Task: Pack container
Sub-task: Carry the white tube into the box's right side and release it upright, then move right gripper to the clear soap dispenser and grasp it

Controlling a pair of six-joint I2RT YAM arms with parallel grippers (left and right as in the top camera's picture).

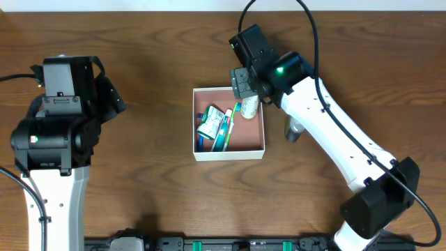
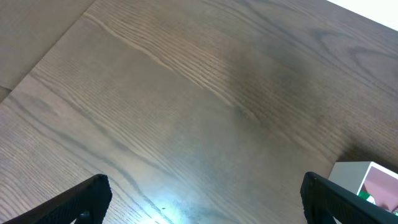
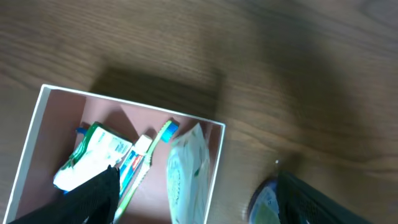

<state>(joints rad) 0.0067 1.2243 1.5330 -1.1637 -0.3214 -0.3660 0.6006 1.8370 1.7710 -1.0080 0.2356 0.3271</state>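
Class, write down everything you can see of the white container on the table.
The container is a square, shallow, open-topped box with white walls and a pinkish-brown floor, card-like. It sits flat on the wooden table, near the middle. Inside lie a green-and-white tube, a green toothbrush and a white pouch by one wall.

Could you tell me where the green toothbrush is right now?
In the overhead view, the toothbrush lies inside the container, between a green-and-white tube and a white pouch.
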